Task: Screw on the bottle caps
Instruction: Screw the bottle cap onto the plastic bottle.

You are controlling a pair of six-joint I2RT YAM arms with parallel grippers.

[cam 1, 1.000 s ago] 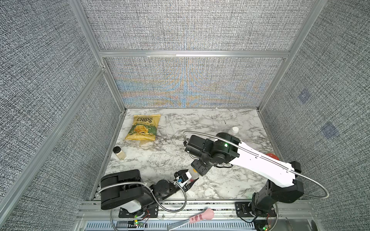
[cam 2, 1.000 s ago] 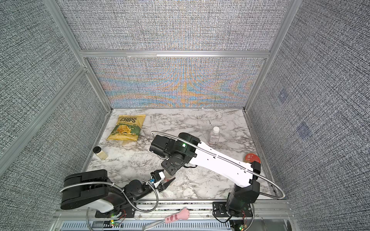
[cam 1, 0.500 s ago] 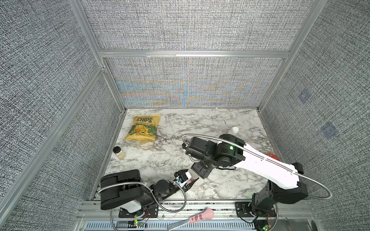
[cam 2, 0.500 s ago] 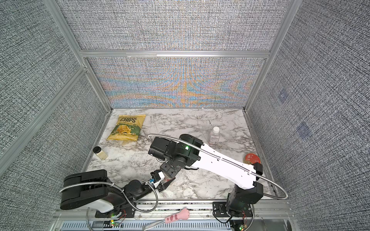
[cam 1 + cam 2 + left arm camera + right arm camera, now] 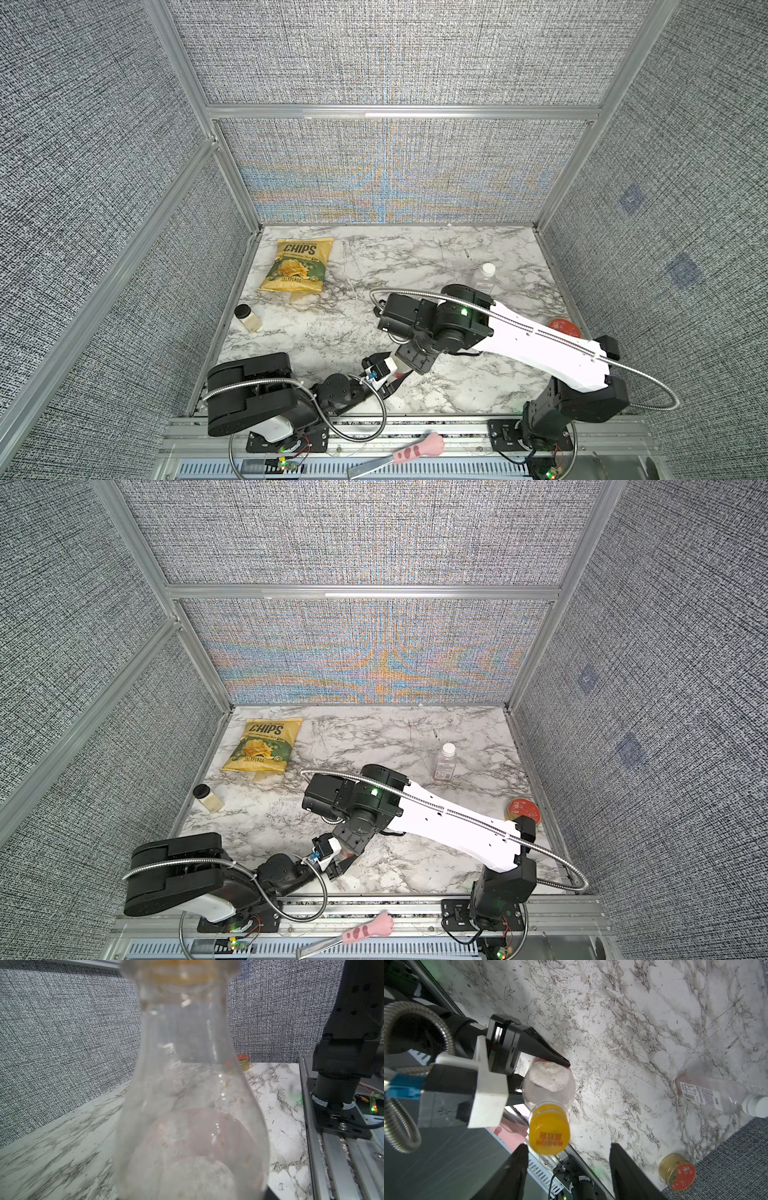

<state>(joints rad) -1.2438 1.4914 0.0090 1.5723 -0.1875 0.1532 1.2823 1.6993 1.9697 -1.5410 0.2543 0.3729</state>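
My left gripper (image 5: 548,1078) is shut on the lower body of a clear round bottle (image 5: 550,1084), which it holds in the air near the table's front edge. This bottle fills the left wrist view (image 5: 187,1084). An orange-yellow cap (image 5: 549,1130) sits on its neck, and I cannot tell how tight it is. Directly above the cap, my right gripper (image 5: 566,1147) is open; the cap lies just short of its fingertips (image 5: 519,1159), nearer one of them, and does not touch them. A pink-tinted squarish bottle (image 5: 444,766) stands at the back right with a white cap (image 5: 447,749) on it.
A yellow chips bag (image 5: 299,266) lies at the back left. A small black-lidded jar (image 5: 248,319) stands by the left wall and a red-lidded tin (image 5: 523,811) by the right wall. A pink-handled tool (image 5: 415,451) rests on the front rail (image 5: 457,424).
My right arm's wrist has shifted slightly to the left above the held bottle. The left arm and its bottle have stayed put.
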